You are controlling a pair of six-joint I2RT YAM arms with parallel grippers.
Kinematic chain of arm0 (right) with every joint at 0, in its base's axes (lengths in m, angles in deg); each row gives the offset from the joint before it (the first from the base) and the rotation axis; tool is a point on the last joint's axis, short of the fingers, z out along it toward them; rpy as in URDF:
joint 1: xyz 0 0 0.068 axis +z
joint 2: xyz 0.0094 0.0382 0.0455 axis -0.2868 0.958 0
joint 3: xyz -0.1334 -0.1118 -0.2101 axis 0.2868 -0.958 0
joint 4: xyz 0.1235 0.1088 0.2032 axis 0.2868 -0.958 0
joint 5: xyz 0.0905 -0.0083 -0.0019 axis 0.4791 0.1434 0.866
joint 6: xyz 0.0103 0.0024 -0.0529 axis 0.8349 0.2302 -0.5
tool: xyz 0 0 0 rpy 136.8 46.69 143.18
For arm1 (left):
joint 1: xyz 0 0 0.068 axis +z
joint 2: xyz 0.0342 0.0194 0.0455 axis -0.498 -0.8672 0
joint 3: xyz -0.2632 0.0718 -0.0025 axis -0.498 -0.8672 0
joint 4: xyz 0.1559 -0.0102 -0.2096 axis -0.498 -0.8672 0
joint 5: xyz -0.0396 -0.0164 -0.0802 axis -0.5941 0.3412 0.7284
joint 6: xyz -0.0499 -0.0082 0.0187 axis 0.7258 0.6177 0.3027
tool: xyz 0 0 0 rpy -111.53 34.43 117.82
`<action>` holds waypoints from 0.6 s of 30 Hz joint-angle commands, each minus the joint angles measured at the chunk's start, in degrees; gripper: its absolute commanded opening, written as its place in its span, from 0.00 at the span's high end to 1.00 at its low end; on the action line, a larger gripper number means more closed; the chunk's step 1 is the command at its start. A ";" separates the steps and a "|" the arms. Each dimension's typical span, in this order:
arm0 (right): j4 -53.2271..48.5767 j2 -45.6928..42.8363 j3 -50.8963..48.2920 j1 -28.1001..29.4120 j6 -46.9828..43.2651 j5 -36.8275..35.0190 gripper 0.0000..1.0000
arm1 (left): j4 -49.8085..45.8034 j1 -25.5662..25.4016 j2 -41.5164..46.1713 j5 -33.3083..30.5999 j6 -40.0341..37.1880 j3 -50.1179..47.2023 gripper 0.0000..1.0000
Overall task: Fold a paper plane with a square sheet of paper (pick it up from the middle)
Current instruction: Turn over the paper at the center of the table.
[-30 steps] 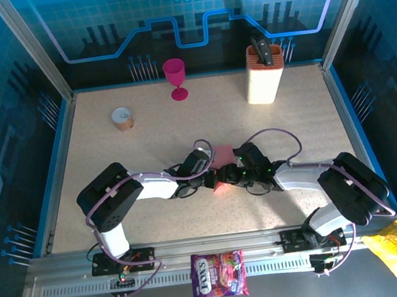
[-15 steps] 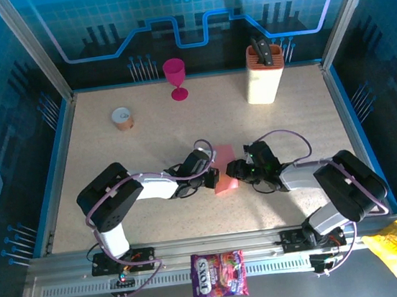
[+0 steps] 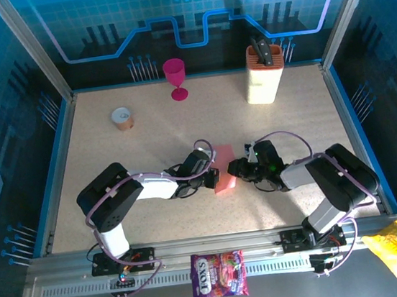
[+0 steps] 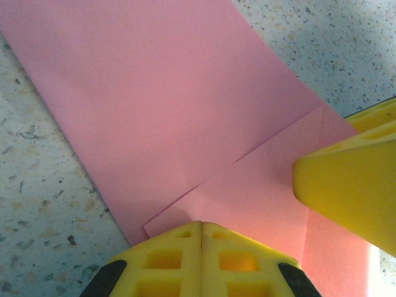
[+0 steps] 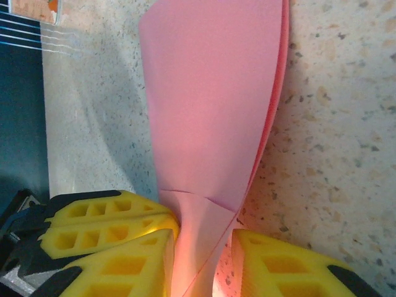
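The square sheet of paper [image 3: 225,168] is salmon-pink and lies at mid-table, folded into a long strip with a slanted flap. No paper plane is in view. My left gripper [image 3: 214,178] is shut, its yellow tips [image 4: 201,238] resting on the sheet [image 4: 173,111] at the flap's corner. My right gripper [image 3: 236,168] comes in from the right. In the right wrist view its jaws [image 5: 201,266] stand open around the sheet's [image 5: 210,93] raised near end. The paper brushes the left finger [image 5: 117,263], and a gap shows at the right finger [image 5: 284,266].
A magenta goblet [image 3: 174,76] and a cream knife block [image 3: 263,75] stand at the back. A small tape roll [image 3: 122,118] lies back left. A purple candy bag [image 3: 218,275] and a yellow wrapper [image 3: 392,248] lie on the front rail.
My right gripper has pulled back a little to the right, and its jaws have narrowed. More of the pink paper shows. My left gripper has stayed shut in place.
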 commanded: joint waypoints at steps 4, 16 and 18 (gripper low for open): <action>5.45 3.38 0.74 -1.72 -1.92 -0.50 0.70 | -6.36 -0.61 -2.05 1.44 -0.27 -2.21 1.00; 6.65 3.35 -1.16 -3.30 -2.48 1.39 0.89 | -7.01 -0.60 -2.06 1.42 -0.51 -1.78 1.00; 7.10 3.14 -1.50 -3.43 -2.37 1.85 0.94 | -7.11 -0.58 -1.90 1.47 -0.53 -1.78 1.00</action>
